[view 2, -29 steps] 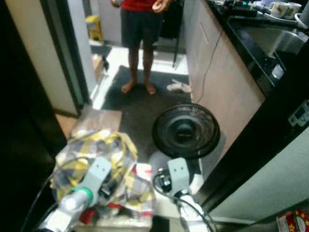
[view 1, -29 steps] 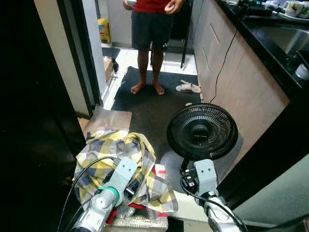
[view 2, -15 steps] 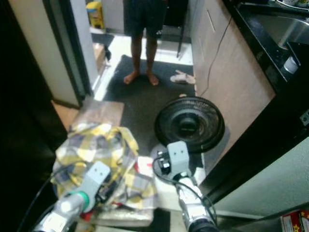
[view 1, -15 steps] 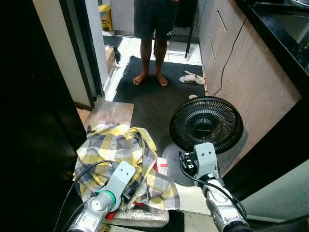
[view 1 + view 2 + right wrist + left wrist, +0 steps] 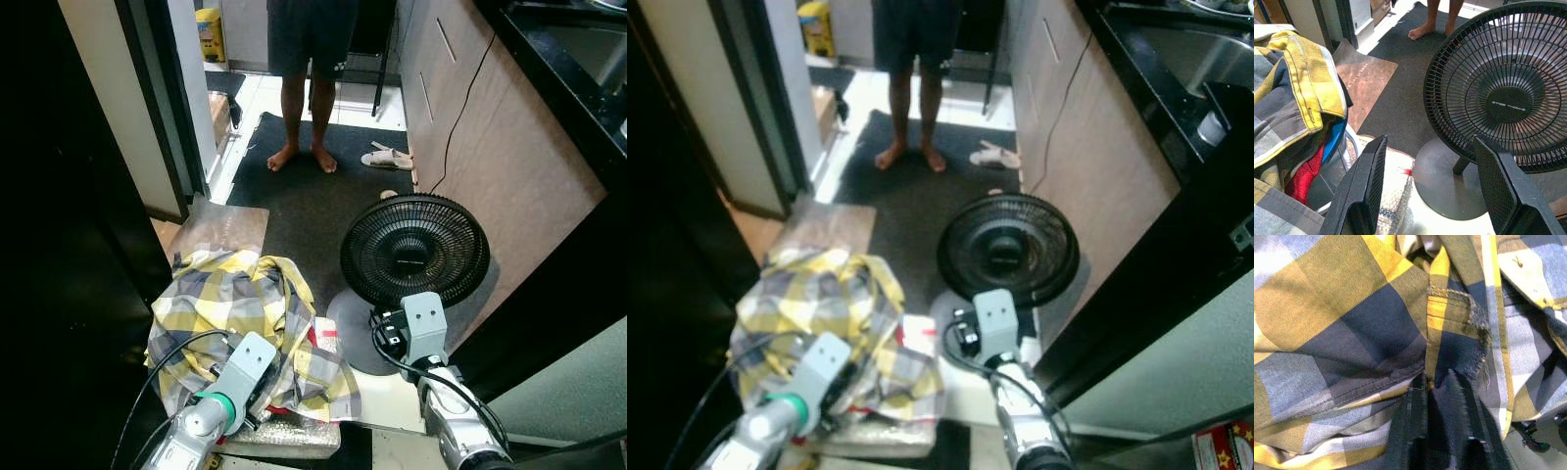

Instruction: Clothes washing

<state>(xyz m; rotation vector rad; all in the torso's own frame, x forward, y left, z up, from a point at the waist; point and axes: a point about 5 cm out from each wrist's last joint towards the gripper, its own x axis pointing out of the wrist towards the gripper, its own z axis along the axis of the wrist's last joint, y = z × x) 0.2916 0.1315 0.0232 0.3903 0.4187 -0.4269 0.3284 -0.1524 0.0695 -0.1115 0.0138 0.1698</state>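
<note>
The shirt, yellow-and-blue plaid, is pinched between the left gripper's two fingers, which are nearly closed on a fold. It is heaped on a basket low on the robot's left, directly under that gripper, so the left arm is the nearer one. The right gripper is spread wide and holds nothing, beside the pile and facing a fan. A person stands on the mat beyond.

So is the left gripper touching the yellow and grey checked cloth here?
Touching. In the left wrist view the left gripper has its black fingers pressed into a fold of the yellow and grey checked cloth, no gap visible between them.
</note>
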